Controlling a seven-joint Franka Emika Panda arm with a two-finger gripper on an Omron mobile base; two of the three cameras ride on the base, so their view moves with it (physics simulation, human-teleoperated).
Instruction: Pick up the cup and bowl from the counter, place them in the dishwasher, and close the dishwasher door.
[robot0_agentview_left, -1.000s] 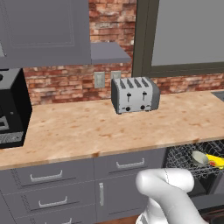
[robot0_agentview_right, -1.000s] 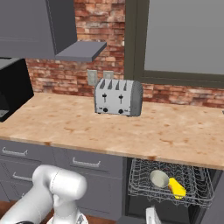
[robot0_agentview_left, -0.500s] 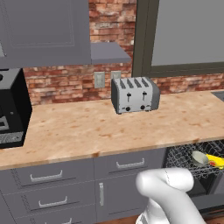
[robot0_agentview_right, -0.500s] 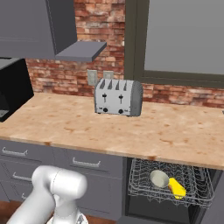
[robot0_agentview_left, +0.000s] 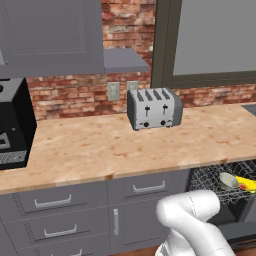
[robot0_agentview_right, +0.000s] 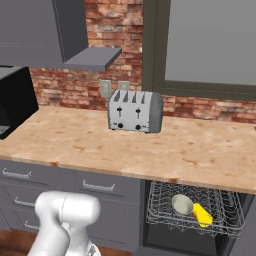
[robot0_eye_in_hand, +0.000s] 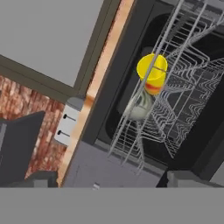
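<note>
Right base view has the yellow cup (robot0_agentview_right: 202, 214) and pale bowl (robot0_agentview_right: 182, 204) lying side by side, touching, in the dishwasher (robot0_agentview_right: 195, 210) rack pulled out just under the counter (robot0_agentview_right: 125, 150), below and right of the toaster (robot0_agentview_right: 135, 111). Gripper jaws stand released, grasping nothing.

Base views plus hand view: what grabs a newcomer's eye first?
The bright yellow cup stands out, lying beside the pale grey-green bowl in the grey wire rack pulled out of the dark open dishwasher below the counter. Next comes the silver four-slot toaster, upright on the light tan speckled counter against the red brick wall. The black appliance sits at the counter's left end.
</note>
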